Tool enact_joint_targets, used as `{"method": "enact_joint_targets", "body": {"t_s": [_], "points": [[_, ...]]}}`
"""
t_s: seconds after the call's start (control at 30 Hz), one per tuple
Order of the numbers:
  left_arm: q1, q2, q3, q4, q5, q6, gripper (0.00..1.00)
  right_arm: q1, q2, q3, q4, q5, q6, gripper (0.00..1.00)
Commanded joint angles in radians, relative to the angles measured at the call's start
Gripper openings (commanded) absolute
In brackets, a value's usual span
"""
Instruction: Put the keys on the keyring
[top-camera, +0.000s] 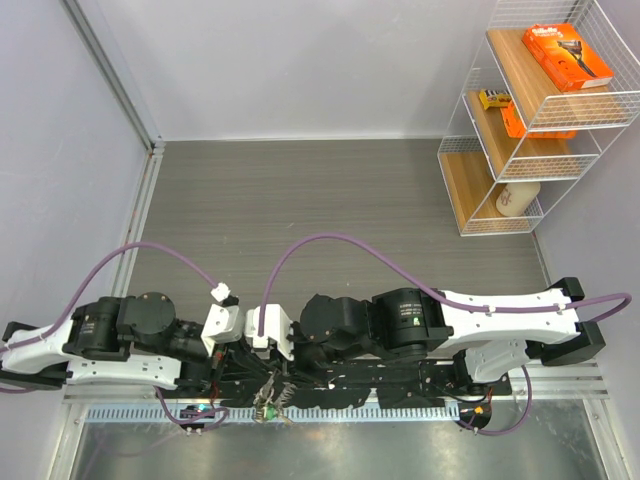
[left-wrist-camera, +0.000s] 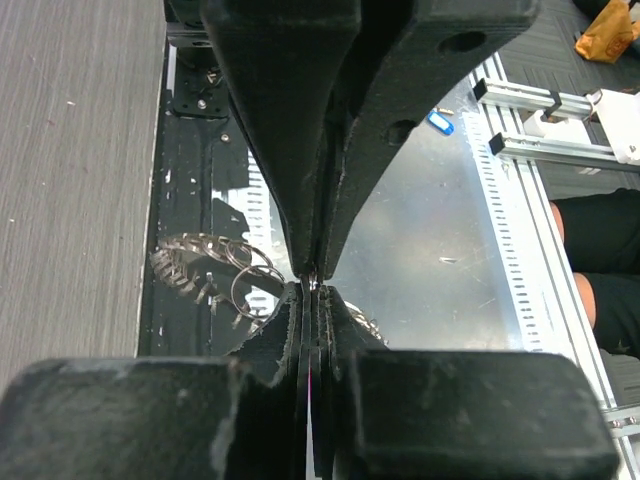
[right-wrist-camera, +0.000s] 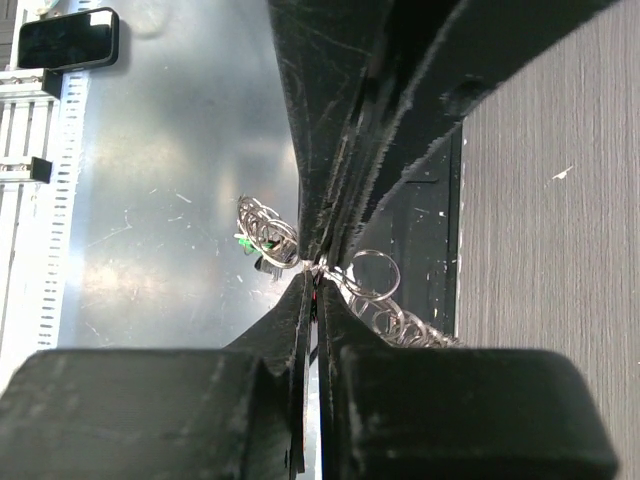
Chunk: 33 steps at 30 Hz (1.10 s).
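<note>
The keyring hangs in a silver bunch between my two grippers at the near edge of the table. In the left wrist view linked wire rings fan out to the left of my left gripper, whose jaws are pressed together on a glint of the ring's metal. The right gripper's fingers come down from above to meet the same spot. In the right wrist view my right gripper is shut on the ring's wire. Loops and a green tag lie on its left, with more wire rings on its right.
A shiny metal plate and a slotted rail lie under the grippers. A white wire shelf with an orange box and a bottle stands at the back right. A black phone and a small blue tag rest nearby.
</note>
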Motion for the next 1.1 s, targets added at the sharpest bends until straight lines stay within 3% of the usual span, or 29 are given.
{"method": "enact_joint_targets", "body": {"t_s": [0.0,0.2,0.43,0.5,1.07], "points": [[0.000,0.022,0.021,-0.012,0.006,0.023,0.00,-0.002,-0.040,0.054,0.090,0.010,0.007,0.05],[0.000,-0.013,-0.010,0.035,-0.037,0.046,0.00,-0.002,-0.064,0.030,0.137,0.016,0.001,0.05],[0.000,-0.100,-0.063,0.152,-0.109,0.078,0.00,-0.002,-0.175,-0.058,0.223,0.039,-0.022,0.32],[0.000,-0.119,-0.076,0.190,-0.120,0.084,0.00,0.000,-0.202,-0.078,0.234,0.047,-0.029,0.34],[0.000,-0.192,-0.137,0.394,-0.146,0.092,0.00,0.001,-0.210,-0.104,0.214,0.137,-0.083,0.36]]}}
